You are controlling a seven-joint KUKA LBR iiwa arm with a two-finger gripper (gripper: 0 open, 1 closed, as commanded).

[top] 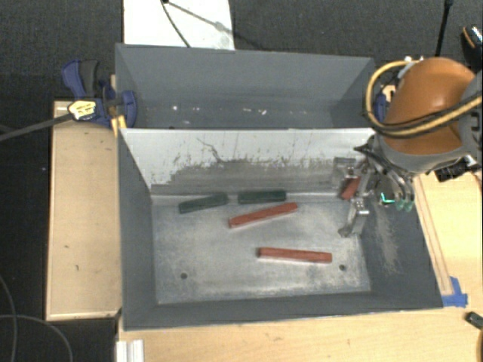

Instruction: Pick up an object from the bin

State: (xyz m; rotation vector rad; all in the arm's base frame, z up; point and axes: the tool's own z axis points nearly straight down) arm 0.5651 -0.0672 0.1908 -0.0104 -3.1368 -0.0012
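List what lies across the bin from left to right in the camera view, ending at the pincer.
Left dark green bar → right dark green bar → lower red-brown bar → pincer at a further red-brown bar. The tilted red-brown bar overlaps, so omitted.

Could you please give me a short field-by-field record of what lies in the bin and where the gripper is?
bin: grey metal bin, floor scuffed
left green bar: dark, near the back wall
right green bar: dark, roughly in line with the left one, a gap between them
upper red-brown bar: tilted, just in front of the green bars
lower red-brown bar: toward the front, lying alone
gripper: low at the bin's right side, at a further red-brown bar
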